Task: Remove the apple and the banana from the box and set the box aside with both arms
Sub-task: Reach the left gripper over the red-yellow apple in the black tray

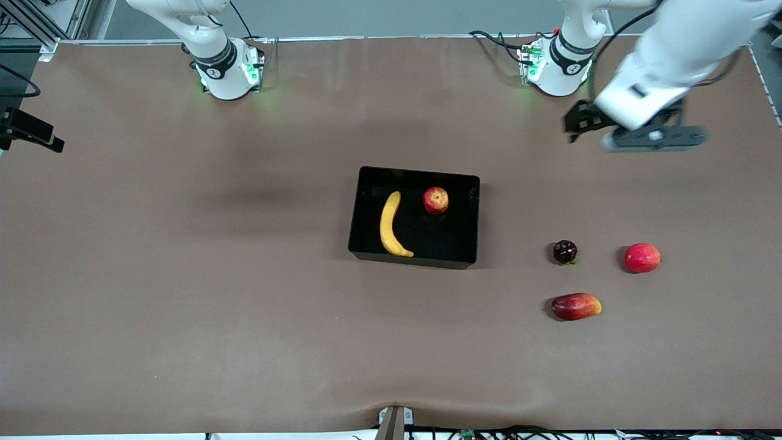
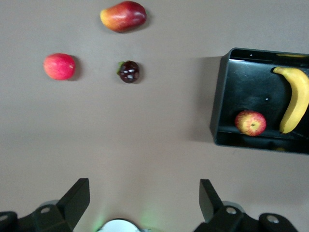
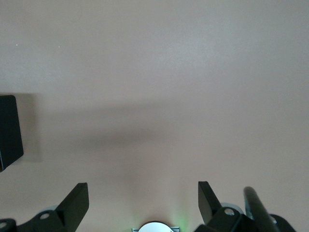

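The black, glossy, rectangular open-top plastic box [image 1: 414,217] stands near the middle of the table [image 1: 183,275], a little toward the left arm's end. Inside it lies the long curved yellow banana [image 1: 391,225], along the wall toward the right arm's end, with one tip close to the middle of the box wall nearest the front camera. The small round red apple with yellowish streaks [image 1: 435,200] rests in the same box, beside the banana and closer to the wall on the side of the robots' bases; the two fruits do not touch.

Outside the box, toward the left arm's end of the table, three other fruits lie on the brown surface, well apart from the box. A small dark purple round fruit [image 1: 565,252] is the closest to it. A larger plain pinkish-red round fruit [image 1: 642,257] lies beside that one, nearer to the table's end edge. An oblong red-and-orange mango-like fruit [image 1: 576,306] lies nearer to the front camera than both.

The left gripper [image 2: 145,200] hangs in the air over bare table near the corner by the left arm's base, its jaws spread wide and holding nothing (the left wrist view shows both fingers far apart). The right gripper [image 3: 143,198] is also over bare table, with a corner of the box visible in its wrist view, jaws spread and empty.
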`<state>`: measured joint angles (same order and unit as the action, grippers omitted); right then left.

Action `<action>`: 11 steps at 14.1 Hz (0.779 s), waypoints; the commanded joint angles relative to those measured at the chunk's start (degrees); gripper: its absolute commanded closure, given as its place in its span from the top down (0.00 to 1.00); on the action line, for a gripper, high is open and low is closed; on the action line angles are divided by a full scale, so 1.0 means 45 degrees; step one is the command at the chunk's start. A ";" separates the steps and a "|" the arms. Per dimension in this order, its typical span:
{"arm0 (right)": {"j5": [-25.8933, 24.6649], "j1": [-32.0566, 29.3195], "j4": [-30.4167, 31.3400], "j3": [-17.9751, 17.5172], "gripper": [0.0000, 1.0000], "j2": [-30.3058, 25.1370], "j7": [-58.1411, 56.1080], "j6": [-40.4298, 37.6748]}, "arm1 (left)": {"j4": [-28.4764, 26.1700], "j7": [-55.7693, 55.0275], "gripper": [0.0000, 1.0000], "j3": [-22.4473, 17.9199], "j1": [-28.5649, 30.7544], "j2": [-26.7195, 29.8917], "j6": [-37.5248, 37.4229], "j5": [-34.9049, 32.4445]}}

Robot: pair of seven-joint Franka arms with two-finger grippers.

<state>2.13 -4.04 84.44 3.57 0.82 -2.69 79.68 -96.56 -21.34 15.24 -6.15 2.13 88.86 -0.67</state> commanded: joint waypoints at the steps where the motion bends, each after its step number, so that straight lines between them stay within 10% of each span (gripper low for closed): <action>1: -0.0103 -0.0137 0.0123 -0.0090 1.00 -0.0085 0.0167 -0.0050 | 0.0051 -0.0976 1.00 0.0479 0.0078 -0.0549 0.0330 -0.0006; 11: -0.0083 -0.0117 0.0279 0.0105 1.00 -0.0104 0.0187 -0.0069 | -0.1528 -0.3674 1.00 0.2024 -0.0214 -0.1802 0.3021 -0.0065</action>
<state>2.13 -4.05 85.31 4.40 0.82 -2.59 79.64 -99.93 -36.57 24.23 -6.47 -6.79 98.46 -0.68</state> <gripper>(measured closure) 0.000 0.000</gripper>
